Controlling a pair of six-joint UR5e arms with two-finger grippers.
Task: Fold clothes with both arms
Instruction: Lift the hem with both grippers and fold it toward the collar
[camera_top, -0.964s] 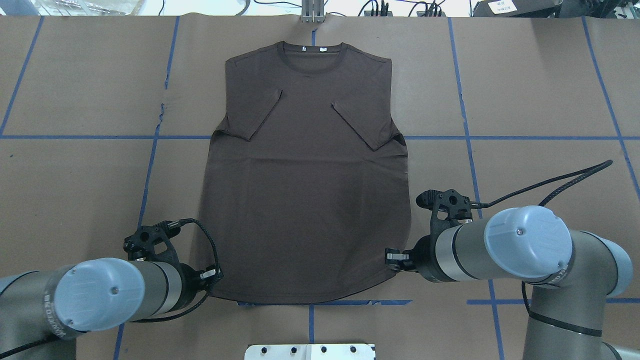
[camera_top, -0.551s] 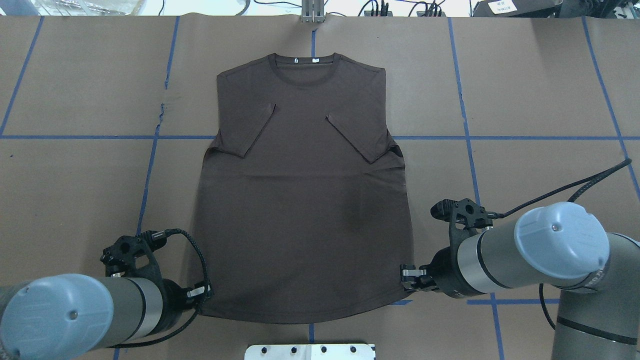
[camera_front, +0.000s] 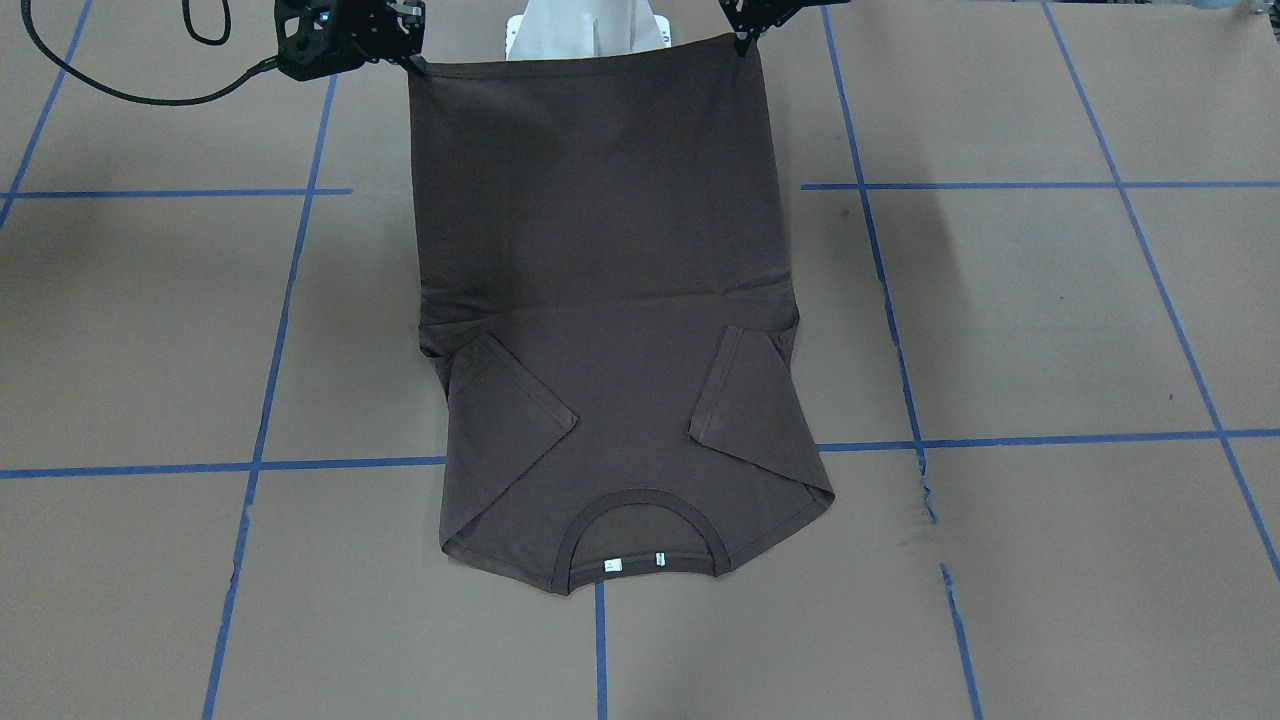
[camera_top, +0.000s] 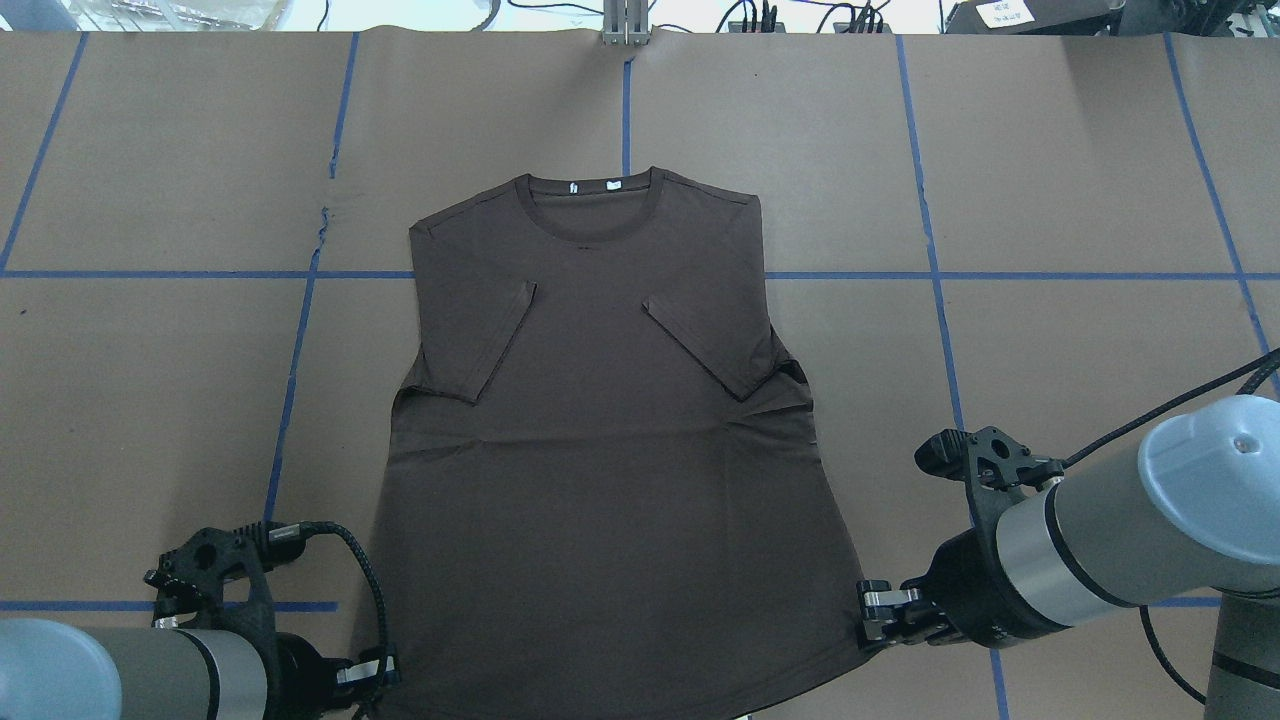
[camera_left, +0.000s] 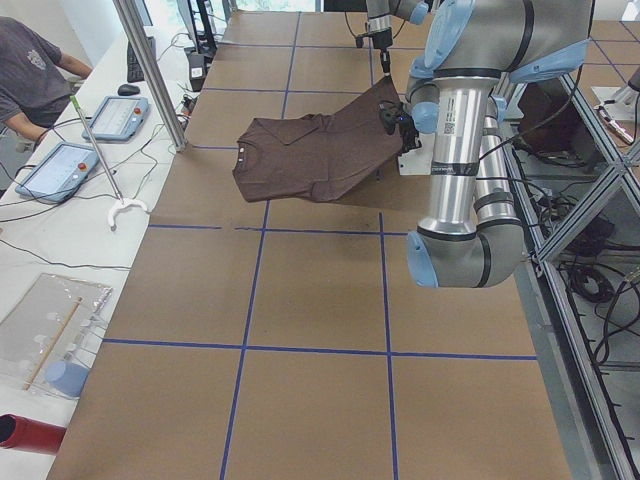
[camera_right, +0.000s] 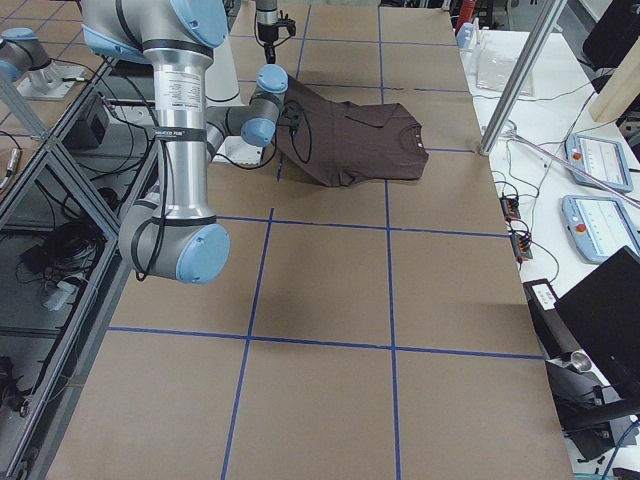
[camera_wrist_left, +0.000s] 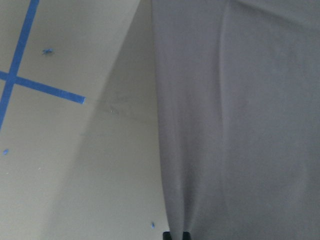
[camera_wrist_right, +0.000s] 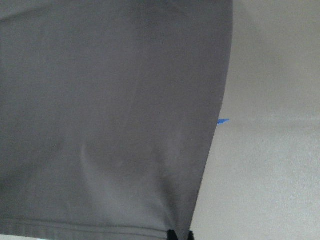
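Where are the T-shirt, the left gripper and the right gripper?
T-shirt (camera_top: 600, 470), overhead view, middle of its body.
left gripper (camera_top: 383, 680), overhead view, fingertips at the hem corner.
right gripper (camera_top: 868, 614), overhead view, fingertips at the hem corner.

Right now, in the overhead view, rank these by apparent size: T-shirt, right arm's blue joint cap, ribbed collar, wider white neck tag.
1. T-shirt
2. right arm's blue joint cap, though it sits nearer the camera, which inflates it
3. ribbed collar
4. wider white neck tag
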